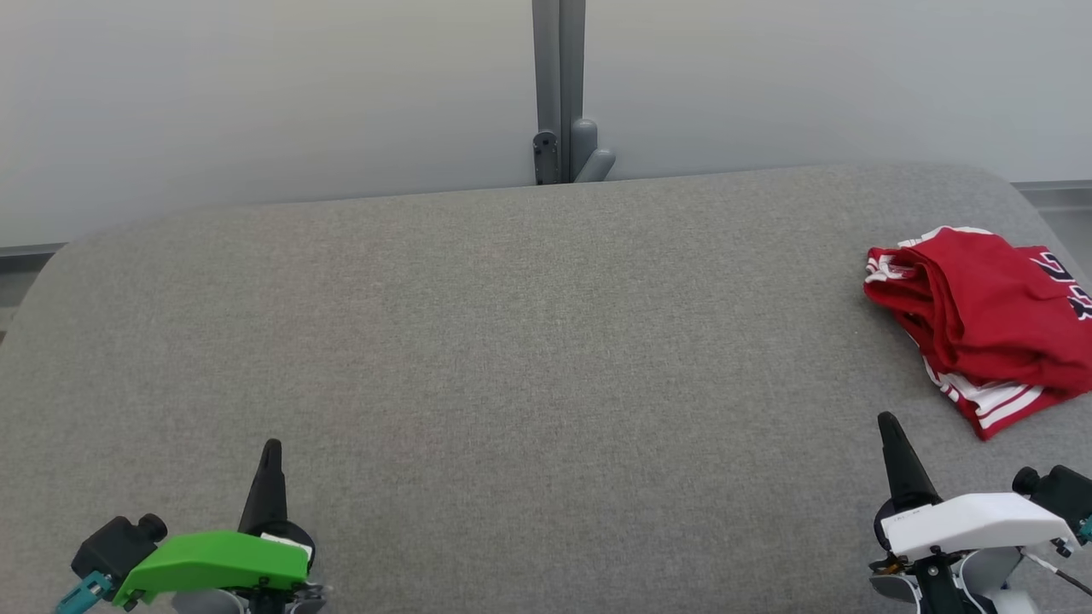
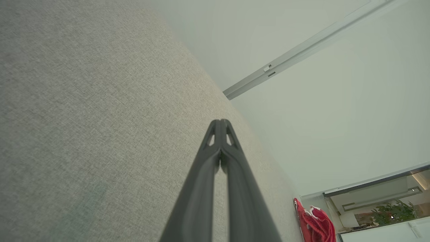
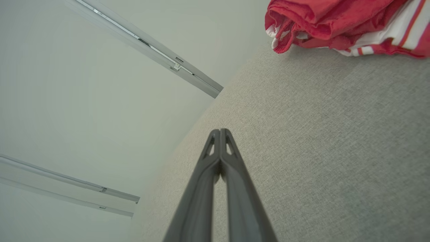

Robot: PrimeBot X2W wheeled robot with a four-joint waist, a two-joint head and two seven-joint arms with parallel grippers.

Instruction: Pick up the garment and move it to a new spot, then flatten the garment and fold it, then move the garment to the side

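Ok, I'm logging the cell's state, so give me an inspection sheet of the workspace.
Surface: grey fabric-covered top, flat, rounded far corners.
Job's things: red garment with white striped trim, bunched at the right side, not held.
Clutter: nothing seen.
Grippers: left pincer shut, holding nothing, at the near left; right pincer shut, holding nothing, just short of the garment.
Cables: thin wire by the right wrist.
Surroundings: pale wall and grey post behind; plant far off.
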